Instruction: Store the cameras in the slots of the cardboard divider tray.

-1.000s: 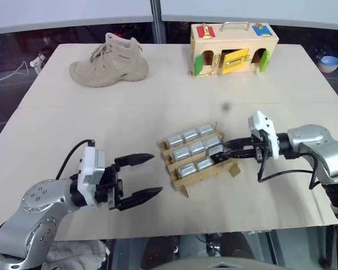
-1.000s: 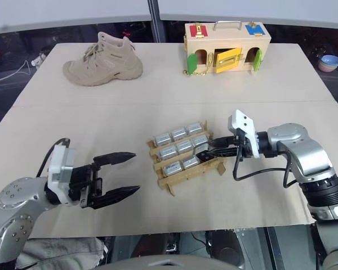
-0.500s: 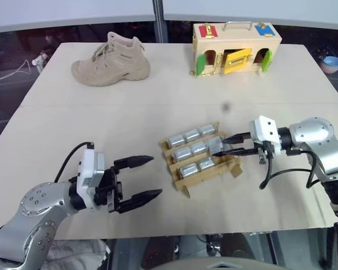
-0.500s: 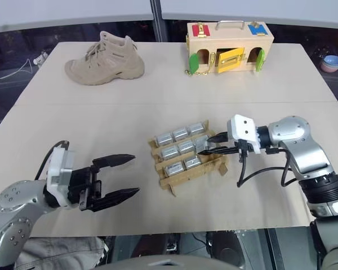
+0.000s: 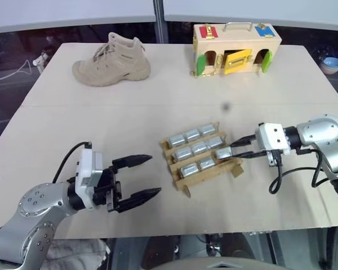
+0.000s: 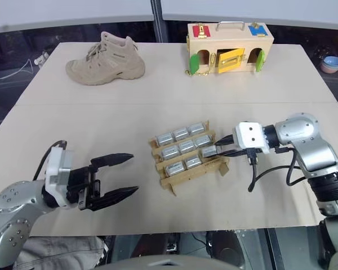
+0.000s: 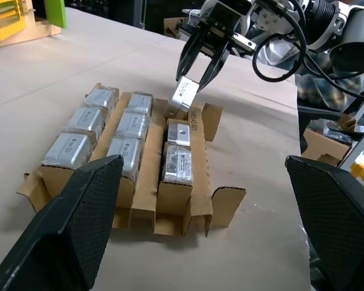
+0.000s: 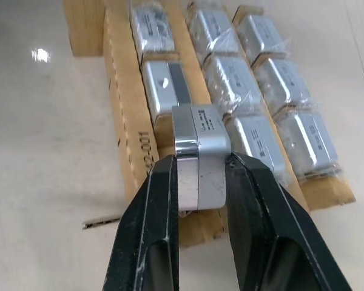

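Gripping the last camera (image 8: pixel 197 154) between both black fingers, the right gripper (image 5: pixel 236 147) hangs at the tray's right end. The right wrist view shows that camera tilted over the empty end slot of the cardboard divider tray (image 5: pixel 201 159), with eight cameras (image 7: pixel 118 133) already seated. From the left wrist view, it sits just above the cardboard wall. The left gripper (image 5: pixel 139 179) waits left of the tray, jaws wide apart and empty.

head eyes overhead, wrist views close on shared tray (image 7: pixel 197 130)
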Tool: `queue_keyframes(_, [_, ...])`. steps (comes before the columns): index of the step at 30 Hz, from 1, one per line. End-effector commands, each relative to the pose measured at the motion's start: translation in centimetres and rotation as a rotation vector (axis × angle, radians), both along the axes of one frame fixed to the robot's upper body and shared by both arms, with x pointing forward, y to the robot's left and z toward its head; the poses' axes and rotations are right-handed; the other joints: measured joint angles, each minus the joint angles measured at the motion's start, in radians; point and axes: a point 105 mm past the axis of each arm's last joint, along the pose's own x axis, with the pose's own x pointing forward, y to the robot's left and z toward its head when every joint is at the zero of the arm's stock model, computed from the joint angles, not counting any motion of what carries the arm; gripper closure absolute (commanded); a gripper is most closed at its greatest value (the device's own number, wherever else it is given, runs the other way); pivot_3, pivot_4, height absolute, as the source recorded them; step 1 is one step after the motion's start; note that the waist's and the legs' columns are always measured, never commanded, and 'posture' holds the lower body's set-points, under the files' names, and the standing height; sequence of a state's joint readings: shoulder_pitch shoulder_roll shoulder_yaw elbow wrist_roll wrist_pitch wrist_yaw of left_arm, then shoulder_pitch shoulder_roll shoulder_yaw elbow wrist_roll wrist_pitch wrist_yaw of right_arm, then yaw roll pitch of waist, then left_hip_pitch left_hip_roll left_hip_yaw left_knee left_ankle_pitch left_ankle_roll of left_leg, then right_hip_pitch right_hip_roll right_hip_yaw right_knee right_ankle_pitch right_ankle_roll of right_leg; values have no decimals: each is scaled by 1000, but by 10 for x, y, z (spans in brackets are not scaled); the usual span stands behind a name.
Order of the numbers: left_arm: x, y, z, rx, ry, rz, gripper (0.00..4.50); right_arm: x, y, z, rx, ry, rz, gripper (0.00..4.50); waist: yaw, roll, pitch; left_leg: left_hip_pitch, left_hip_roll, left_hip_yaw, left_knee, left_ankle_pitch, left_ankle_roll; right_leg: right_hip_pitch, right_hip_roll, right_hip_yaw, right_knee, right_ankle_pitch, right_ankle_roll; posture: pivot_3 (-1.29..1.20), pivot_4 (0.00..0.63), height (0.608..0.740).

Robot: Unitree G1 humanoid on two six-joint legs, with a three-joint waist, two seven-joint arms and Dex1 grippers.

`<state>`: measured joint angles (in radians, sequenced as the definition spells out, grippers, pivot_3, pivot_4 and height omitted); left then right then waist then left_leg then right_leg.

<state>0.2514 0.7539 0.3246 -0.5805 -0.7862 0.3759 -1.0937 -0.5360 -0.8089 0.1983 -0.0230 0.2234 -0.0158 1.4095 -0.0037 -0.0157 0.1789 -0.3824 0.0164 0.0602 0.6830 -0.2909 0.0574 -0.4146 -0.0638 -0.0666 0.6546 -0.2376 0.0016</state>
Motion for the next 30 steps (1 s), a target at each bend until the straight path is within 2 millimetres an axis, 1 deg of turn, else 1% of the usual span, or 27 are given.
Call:
queue_keyframes(1, [-4,-5,9,-1,-56,-23,37,0,-1,-8,-78,-6,-7,3939,0,0,0,0,0,0,0,0,0,0,0,0,0,0,0,0,150,740])
queue_keyframes(3, [-4,-5,9,-2,-56,-23,37,-3,8,2,-41,7,4,3939,-1,0,0,0,0,0,0,0,0,0,0,0,0,0,0,0,150,740])
queue_keyframes(5, [-4,-5,9,-1,-55,-23,37,-5,10,6,-39,7,11,3939,-1,0,0,0,0,0,0,0,0,0,0,0,0,0,0,0,150,740])
queue_keyframes(12, [-4,-6,8,-7,-56,-26,37,-9,13,7,-20,49,19,3939,-1,1,1,-2,0,0,0,0,0,-1,-1,0,-1,0,0,0,150,740])
queue_keyframes(17, [-5,-6,7,-8,-53,-23,37,-6,14,7,-19,45,9,3939,-1,1,1,-2,0,0,0,0,0,-1,0,0,-1,0,0,0,150,740])
queue_keyframes(19, [-5,-6,7,-10,-54,-23,37,-5,15,5,15,75,4,3939,-1,1,1,-2,0,0,0,0,0,-1,0,0,-2,0,0,0,150,740])
queue_keyframes(24, [-5,-6,7,-11,-56,-18,37,-3,8,-6,25,108,-13,3939,-5,1,1,-1,0,0,0,0,0,-1,0,0,-1,0,0,0,150,740])
queue_keyframes(27, [-6,-6,7,-11,-54,-16,37,-1,4,-8,17,127,-15,3939,-4,1,1,-1,0,0,0,0,0,-1,0,0,-1,0,0,0,150,740])
queue_keyframes(29, [-6,-5,7,-12,-53,-13,37,3,0,-6,27,129,-28,3939,-4,1,1,-1,0,0,0,0,0,-1,0,0,-2,0,0,0,150,740])
queue_keyframes(30, [-6,-5,7,-12,-53,-12,37,4,-2,-4,32,128,-35,2883,-3,1,1,-1,0,0,0,0,0,-1,0,0,-2,0,0,0,150,740])
